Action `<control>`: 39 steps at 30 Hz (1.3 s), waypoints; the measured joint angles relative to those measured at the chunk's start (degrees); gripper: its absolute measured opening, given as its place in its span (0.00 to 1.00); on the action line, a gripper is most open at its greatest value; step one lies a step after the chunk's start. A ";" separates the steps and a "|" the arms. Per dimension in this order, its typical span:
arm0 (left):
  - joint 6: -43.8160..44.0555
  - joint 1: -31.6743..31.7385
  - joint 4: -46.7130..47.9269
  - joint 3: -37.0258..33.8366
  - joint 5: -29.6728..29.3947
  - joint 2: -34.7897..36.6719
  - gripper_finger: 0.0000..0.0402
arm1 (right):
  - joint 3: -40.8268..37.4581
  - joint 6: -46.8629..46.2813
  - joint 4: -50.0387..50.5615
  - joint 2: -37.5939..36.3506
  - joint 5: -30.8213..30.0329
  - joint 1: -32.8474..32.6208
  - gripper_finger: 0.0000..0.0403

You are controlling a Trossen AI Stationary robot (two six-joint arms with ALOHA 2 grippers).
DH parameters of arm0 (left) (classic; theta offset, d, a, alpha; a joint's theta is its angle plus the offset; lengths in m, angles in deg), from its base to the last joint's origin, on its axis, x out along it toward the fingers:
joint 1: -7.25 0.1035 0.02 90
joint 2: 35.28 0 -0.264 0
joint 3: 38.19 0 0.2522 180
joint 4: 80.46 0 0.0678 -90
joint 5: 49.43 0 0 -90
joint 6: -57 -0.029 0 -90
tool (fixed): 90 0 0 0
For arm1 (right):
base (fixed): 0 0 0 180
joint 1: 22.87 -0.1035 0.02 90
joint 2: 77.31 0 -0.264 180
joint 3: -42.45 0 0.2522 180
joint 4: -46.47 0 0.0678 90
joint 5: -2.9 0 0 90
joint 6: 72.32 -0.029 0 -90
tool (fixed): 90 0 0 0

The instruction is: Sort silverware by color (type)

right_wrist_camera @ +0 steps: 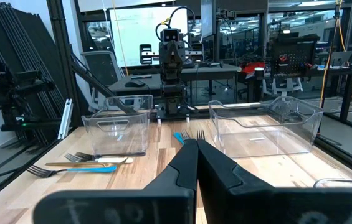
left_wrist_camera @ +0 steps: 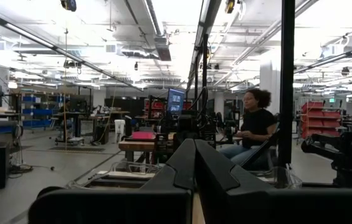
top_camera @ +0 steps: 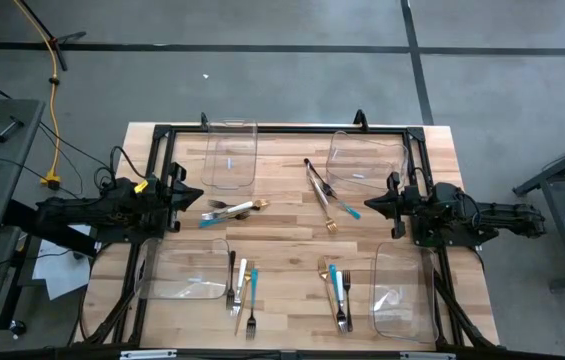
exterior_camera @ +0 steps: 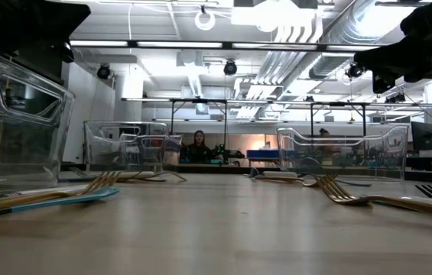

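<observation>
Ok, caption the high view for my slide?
Both shut grippers, left and right, are over scattered silverware between four clear plastic bins on the wooden table.

Pale, smooth wooden table [top_camera: 292, 245], clear glossy plastic bins [top_camera: 232, 155], shiny metal silverware [top_camera: 232, 210] with matt teal handles.

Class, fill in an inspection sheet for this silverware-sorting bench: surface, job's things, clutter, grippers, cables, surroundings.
Surface: light wooden table with a black frame.
Job's things: teal, gold, white and dark steel silverware in four loose groups, left-centre, far centre, near left, near right; none in the four clear plastic bins.
Clutter: nothing seen.
Grippers: left gripper and right gripper both shut, empty, at opposite table sides.
Cables: yellow cable on the floor, left.
Surroundings: workshop; seated person beyond the table.
</observation>
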 joint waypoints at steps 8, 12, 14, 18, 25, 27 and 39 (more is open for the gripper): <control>-0.01 0.00 0.00 0.01 0.00 0.02 0.00 | 0.00 -2.60 -17.05 0.41 -3.41 -0.05 0.00; -0.01 0.00 0.02 0.01 0.00 0.00 0.00 | 0.03 -6.17 -28.44 5.72 0.98 -0.42 0.00; -0.01 0.01 0.04 0.01 0.00 0.00 0.00 | 0.92 -5.60 -28.05 10.81 2.05 -1.28 0.00; -0.01 0.01 0.04 0.02 0.00 0.00 0.00 | 5.93 -3.44 -23.20 22.39 -3.26 -2.61 0.01; 0.01 0.02 0.04 0.01 0.00 0.00 0.00 | 20.68 -8.28 5.06 39.51 -16.22 -2.59 0.19; -0.01 0.00 0.04 0.02 0.00 0.00 0.00 | 24.35 -10.82 11.65 43.74 -16.23 -2.59 0.27; 0.01 0.01 0.03 0.02 0.00 0.00 0.00 | 30.77 -35.00 21.45 66.32 -19.69 -2.61 0.45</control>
